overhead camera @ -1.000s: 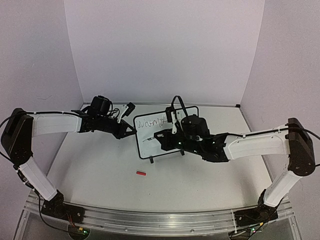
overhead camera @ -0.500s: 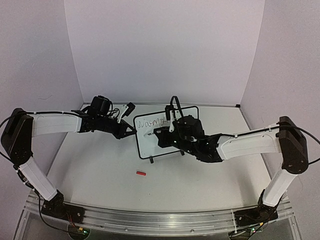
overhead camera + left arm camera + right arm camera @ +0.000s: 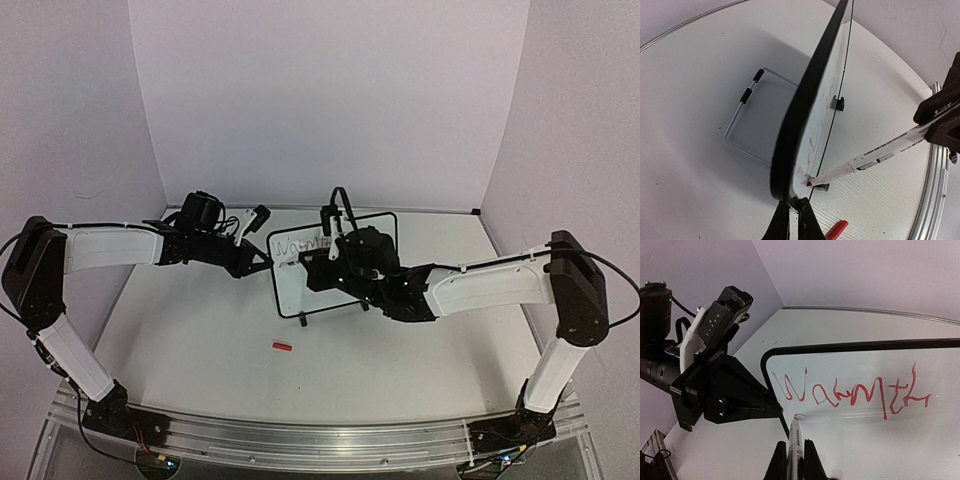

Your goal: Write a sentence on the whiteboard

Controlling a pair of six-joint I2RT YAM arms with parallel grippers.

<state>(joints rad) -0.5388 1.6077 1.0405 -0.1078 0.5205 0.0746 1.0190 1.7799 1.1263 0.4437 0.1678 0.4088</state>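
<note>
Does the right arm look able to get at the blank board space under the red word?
Probably yes. The right gripper holds a marker with its tip at the board just below the word, nothing between. The left gripper pinches only the board's left edge.

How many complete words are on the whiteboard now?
1: "Warmth" in red along the top of the whiteboard. Under its first letter is only a small red mark at the marker tip. The right arm hides part of the board.
</note>
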